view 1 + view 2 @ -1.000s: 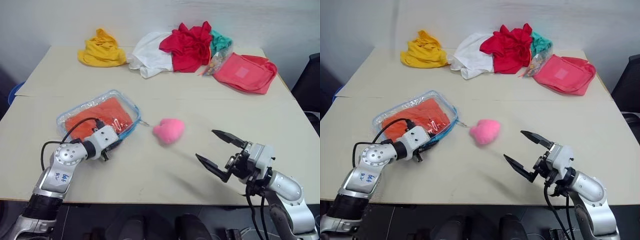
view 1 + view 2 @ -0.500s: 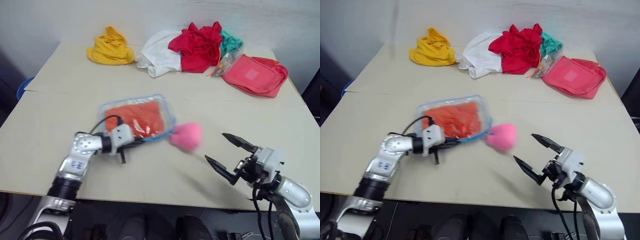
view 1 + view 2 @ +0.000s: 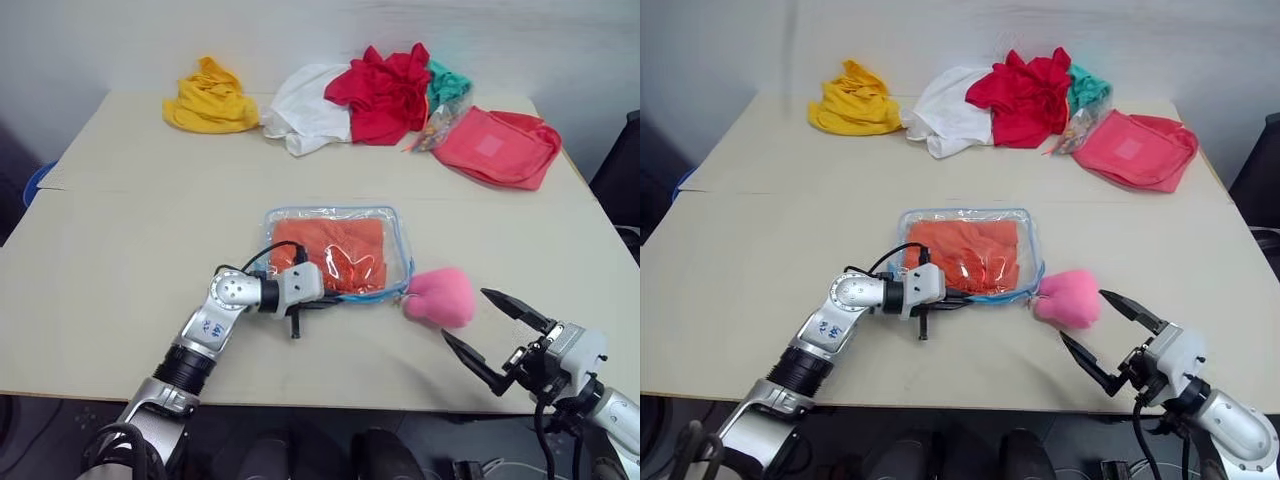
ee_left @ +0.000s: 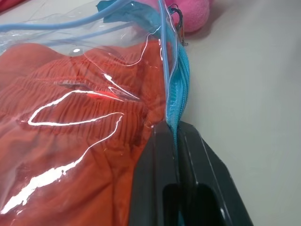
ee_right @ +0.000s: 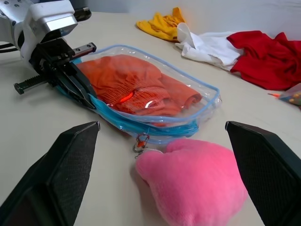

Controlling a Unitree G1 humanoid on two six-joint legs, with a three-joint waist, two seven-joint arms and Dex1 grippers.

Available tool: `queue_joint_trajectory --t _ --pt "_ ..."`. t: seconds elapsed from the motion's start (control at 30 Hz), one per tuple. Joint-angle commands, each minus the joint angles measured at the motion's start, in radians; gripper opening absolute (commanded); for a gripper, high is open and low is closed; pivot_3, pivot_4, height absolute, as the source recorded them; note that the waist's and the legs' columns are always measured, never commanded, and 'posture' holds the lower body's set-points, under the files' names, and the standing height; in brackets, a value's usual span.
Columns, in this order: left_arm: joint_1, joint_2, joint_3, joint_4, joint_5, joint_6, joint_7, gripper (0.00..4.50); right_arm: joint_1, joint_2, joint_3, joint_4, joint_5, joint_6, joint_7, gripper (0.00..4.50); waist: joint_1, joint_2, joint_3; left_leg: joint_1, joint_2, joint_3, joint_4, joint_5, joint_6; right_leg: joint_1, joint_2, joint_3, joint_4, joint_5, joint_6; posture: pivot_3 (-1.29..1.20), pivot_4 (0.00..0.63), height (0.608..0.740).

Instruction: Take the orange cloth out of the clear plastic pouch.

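The clear plastic pouch (image 3: 338, 252) lies flat on the middle of the table, light blue zipper trim (image 4: 178, 89) along its near edge. Inside it, under the glossy plastic, lies the wrinkled orange cloth (image 3: 328, 250). My left gripper (image 3: 322, 298) is shut on the zipper trim at the pouch's near edge; the left wrist view shows both fingers (image 4: 155, 169) pinching the blue strip. The pink plush charm (image 3: 440, 297) lies at the pouch's right corner. My right gripper (image 3: 465, 315) stands open just before and right of the charm, holding nothing.
Along the table's far edge lie a yellow cloth heap (image 3: 208, 100), a white cloth (image 3: 305, 112), a bright red garment (image 3: 385, 90), a teal cloth (image 3: 445, 82) and a coral-pink fabric bag (image 3: 495, 145). The table's front edge (image 3: 330, 405) runs close below both grippers.
My left gripper has dragged the pouch to the right across the table, the charm sliding along with it. The open right gripper has drawn back toward the front right.
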Motion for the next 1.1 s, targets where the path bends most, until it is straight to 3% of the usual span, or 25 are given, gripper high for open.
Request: queue_joint_trajectory --t 0.03,0.13,0.23,0.37,0.43,0.53,0.6,0.73,0.9,1.0,1.07,1.1 --pt "-0.004 0.026 0.022 -0.134 -0.064 0.087 -0.042 0.98 0.021 -0.030 -0.076 -0.056 0.104 0.100 -0.040 4.50 -0.001 0.000 0.000 0.000 0.000 0.000 0.000 0.000 0.000 0.000 0.000 0.000 0.000 0.000 0.000 0.00 0.150 0.740" --pt "0.010 0.072 0.065 -0.247 -0.176 0.157 -0.121 1.91 0.029 -0.116 -0.127 -0.087 0.186 0.234 -0.030 4.50 -0.002 0.000 0.000 -0.001 0.000 0.000 0.000 0.000 0.000 0.000 0.000 0.000 0.000 0.000 0.000 0.00 0.150 0.740" --pt "0.028 0.113 0.119 -0.272 -0.239 0.120 -0.166 2.83 0.017 -0.215 -0.140 -0.079 0.168 0.315 0.004 4.50 -0.009 0.001 0.000 0.001 0.001 0.000 -0.001 0.000 0.000 0.001 0.000 0.000 -0.001 0.000 0.000 0.00 0.150 0.740" --pt "0.074 0.209 0.197 -0.298 -0.411 0.192 -0.327 2.83 -0.083 -0.401 -0.087 -0.009 0.146 0.502 0.048 4.50 -0.011 0.001 0.000 0.001 0.001 0.001 -0.001 0.000 0.000 0.000 0.001 0.001 -0.001 0.000 0.000 0.00 0.150 0.740" --pt "0.104 0.247 0.236 -0.293 -0.472 0.213 -0.379 3.18 -0.205 -0.442 0.000 0.079 0.150 0.560 0.104 4.50 -0.011 -0.001 0.001 0.001 0.001 0.000 -0.002 0.000 0.000 0.000 0.001 0.000 -0.001 0.000 0.000 0.00 0.150 0.740" --pt "0.156 0.278 0.262 -0.260 -0.475 0.160 -0.422 4.06 -0.388 -0.434 0.158 0.271 0.031 0.548 0.146 4.50 -0.006 0.000 0.002 0.001 0.001 -0.001 -0.001 0.000 0.000 0.001 0.000 0.000 -0.003 0.000 0.000 0.00 0.150 0.740" --pt "0.183 0.289 0.267 -0.252 -0.460 0.137 -0.424 4.50 -0.449 -0.430 0.221 0.357 -0.025 0.517 0.187 4.08 0.000 0.001 0.002 -0.001 0.000 -0.001 0.000 -0.001 0.001 0.001 -0.001 0.000 -0.003 0.000 0.000 0.00 0.150 0.740" --pt "0.240 0.297 0.288 -0.270 -0.443 0.105 -0.388 4.50 -0.479 -0.438 0.208 0.393 -0.038 0.465 0.250 2.97 0.001 0.001 0.002 -0.005 0.000 -0.003 0.000 -0.001 0.002 -0.001 -0.001 -0.002 -0.007 0.000 0.000 0.00 0.150 0.740" --pt "0.342 0.297 0.319 -0.350 -0.473 0.152 -0.310 4.50 -0.371 -0.557 0.127 0.243 -0.017 0.471 0.384 1.33 -0.003 0.002 0.002 -0.005 0.000 -0.003 0.000 -0.001 0.003 0.000 -0.001 -0.002 -0.007 0.000 0.000 0.00 0.150 0.740" --pt "0.398 0.280 0.329 -0.410 -0.500 0.191 -0.260 4.50 -0.352 -0.563 0.088 0.131 0.065 0.560 0.383 0.45 -0.007 0.002 0.002 -0.004 0.001 -0.004 0.001 -0.001 0.002 0.001 -0.001 -0.003 -0.006 0.000 0.000 0.00 0.150 0.740" --pt "0.424 0.273 0.325 -0.436 -0.501 0.199 -0.240 4.50 -0.345 -0.554 0.092 0.088 0.077 0.580 0.382 0.01 -0.009 0.002 0.002 -0.004 0.001 -0.004 0.002 -0.001 0.002 0.001 -0.001 -0.003 -0.005 0.000 0.000 0.00 0.150 0.740" --pt "0.434 0.266 0.320 -0.448 -0.500 0.205 -0.230 4.50 -0.345 -0.532 0.110 0.071 0.082 0.583 0.372 0.01 -0.007 0.002 0.002 -0.003 0.001 -0.005 0.002 -0.001 0.002 0.002 -0.001 -0.003 -0.005 0.000 0.000 0.00 0.150 0.740"
